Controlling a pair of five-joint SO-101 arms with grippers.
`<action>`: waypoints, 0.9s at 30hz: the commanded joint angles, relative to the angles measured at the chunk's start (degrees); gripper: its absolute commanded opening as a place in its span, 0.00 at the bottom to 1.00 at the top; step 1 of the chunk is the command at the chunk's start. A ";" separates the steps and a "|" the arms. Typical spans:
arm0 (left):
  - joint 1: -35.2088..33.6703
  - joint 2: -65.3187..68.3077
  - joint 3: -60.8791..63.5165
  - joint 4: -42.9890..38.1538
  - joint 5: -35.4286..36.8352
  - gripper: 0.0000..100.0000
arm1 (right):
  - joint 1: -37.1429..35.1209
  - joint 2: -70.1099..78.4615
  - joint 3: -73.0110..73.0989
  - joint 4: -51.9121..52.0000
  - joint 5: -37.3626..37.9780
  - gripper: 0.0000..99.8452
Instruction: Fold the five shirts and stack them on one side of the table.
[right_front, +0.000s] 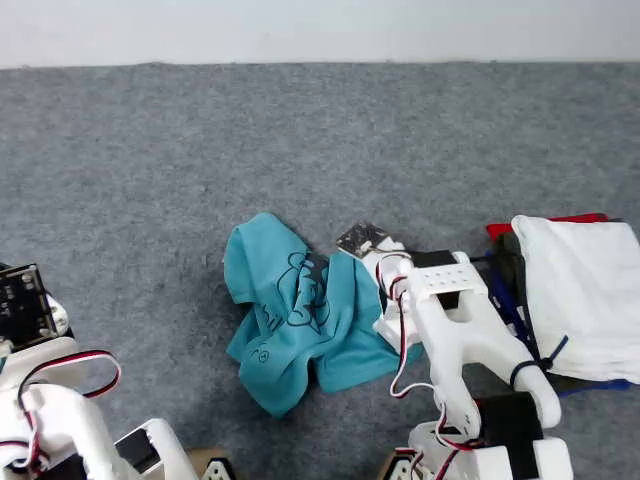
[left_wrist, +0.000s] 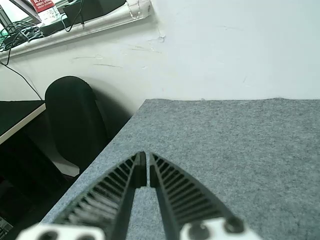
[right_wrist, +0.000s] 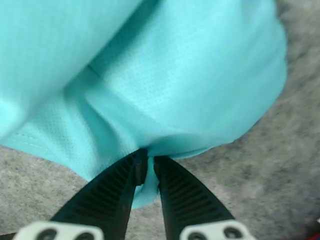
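The teal shirt (right_front: 295, 325) lies bunched up in the middle of the grey table (right_front: 150, 150). The right claw (right_wrist: 148, 162) is squeezed tight on its edge, with cloth between the tips. The left claw (left_wrist: 147, 160) is pressed together with nothing in it, by the table's left edge. A folded white shirt (right_front: 585, 290) tops a pile (right_front: 500, 230) on the right.

Grey felt table (right_front: 300, 130), white wall (left_wrist: 225, 45), perhaps black chair (left_wrist: 75, 120).
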 joint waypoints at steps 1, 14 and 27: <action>0.26 0.18 -0.04 -0.18 0.35 0.02 | -0.31 -6.99 -9.41 4.79 0.88 0.01; 32.79 5.71 7.78 -0.26 0.35 0.02 | 2.95 -32.92 -34.20 17.54 -0.18 0.01; 60.84 35.78 7.60 -0.35 0.26 0.02 | 19.03 -40.66 -34.02 0.75 -9.85 0.01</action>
